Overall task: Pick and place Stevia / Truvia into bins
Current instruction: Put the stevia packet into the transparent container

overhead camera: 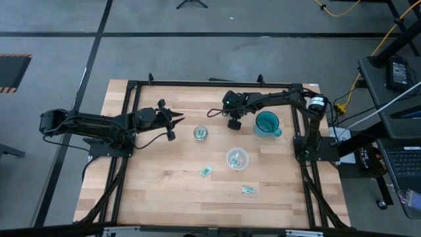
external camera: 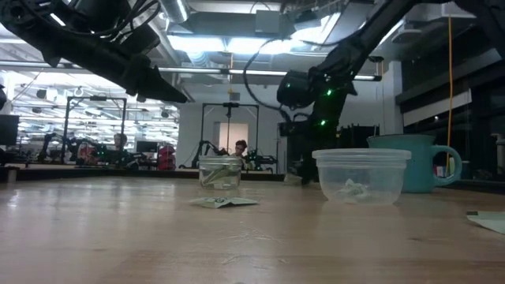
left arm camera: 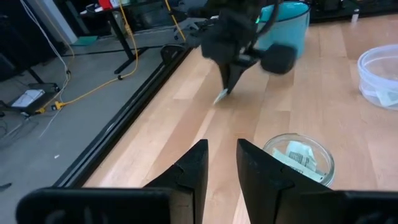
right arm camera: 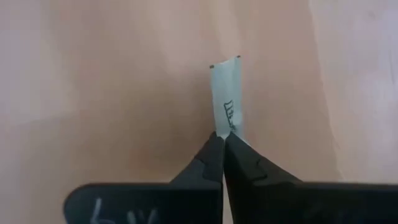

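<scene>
- R gripper (right arm camera: 222,138) is down at the bench (overhead camera: 164,191) near the back edge, between the glass jar (overhead camera: 201,133) and the teal mug (overhead camera: 268,123); fingers pinched tight on one end of a packet (right arm camera: 227,93), the rest of it sticks out past the tips
- From L wrist cam I see that same packet (left arm camera: 221,95) as a pale sliver at the R arm's tips, at or just off the wood, can't tell which
- L gripper (left arm camera: 222,163) sits over the bench left of the jar, pointing toward it; fingers narrow w/ a small gap, nothing between them
- Jar (left arm camera: 300,158) has at least one packet in it, printed side showing thru the glass
- Plastic cup (overhead camera: 237,158) is nearer the front than the jar, a bit to its right; a packet lies inside (external camera: 349,190)
- 2 loose packets on the bench: one (overhead camera: 206,171) just left of the cup, another (overhead camera: 248,190) further to the front, both apart from the cup
- Mug stands right of the R gripper, close by, not touching as far as I can see
- Low cam: a person (external camera: 240,147) far back in the room behind the bench
</scene>
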{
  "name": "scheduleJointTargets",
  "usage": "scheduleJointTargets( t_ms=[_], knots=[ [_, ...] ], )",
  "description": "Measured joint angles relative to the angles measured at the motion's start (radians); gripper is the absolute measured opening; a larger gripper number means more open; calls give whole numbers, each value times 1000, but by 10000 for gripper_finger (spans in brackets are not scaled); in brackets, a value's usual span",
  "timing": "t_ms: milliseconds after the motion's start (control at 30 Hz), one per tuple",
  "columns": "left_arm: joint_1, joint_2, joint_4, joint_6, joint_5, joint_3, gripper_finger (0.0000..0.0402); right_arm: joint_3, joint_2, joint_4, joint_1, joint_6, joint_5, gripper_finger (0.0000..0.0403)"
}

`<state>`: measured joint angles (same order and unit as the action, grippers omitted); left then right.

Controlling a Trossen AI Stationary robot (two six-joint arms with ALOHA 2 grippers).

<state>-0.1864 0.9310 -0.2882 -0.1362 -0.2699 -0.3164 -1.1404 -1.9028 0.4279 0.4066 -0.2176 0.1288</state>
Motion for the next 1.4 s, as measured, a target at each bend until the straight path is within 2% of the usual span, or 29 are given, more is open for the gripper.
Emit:
scheduleJointTargets(
  t_ms=[200,367,500,700,900,1067,1233,1400],
  knots=[
    [0,0,0,-69,-1,0,79,-4,140,8,-19,-5,-136,2],
    [0,0,0,-68,-1,0,78,4,266,13,-32,-18,-165,1],
    [1,0,0,-59,-1,0,76,78,386,6,-53,11,-215,0],
    [1,0,0,-34,1,0,75,272,587,-114,-118,99,-217,0],
    [1,0,0,3,6,0,75,503,770,-382,-210,120,-220,0],
    [1,0,0,22,86,0,75,655,881,-512,-273,193,-209,0],
    [7,2,-1,64,241,0,75,715,941,-497,-346,279,-123,0],
    [51,2,-1,122,230,0,75,719,949,-496,-436,296,-121,0]
  ],
)
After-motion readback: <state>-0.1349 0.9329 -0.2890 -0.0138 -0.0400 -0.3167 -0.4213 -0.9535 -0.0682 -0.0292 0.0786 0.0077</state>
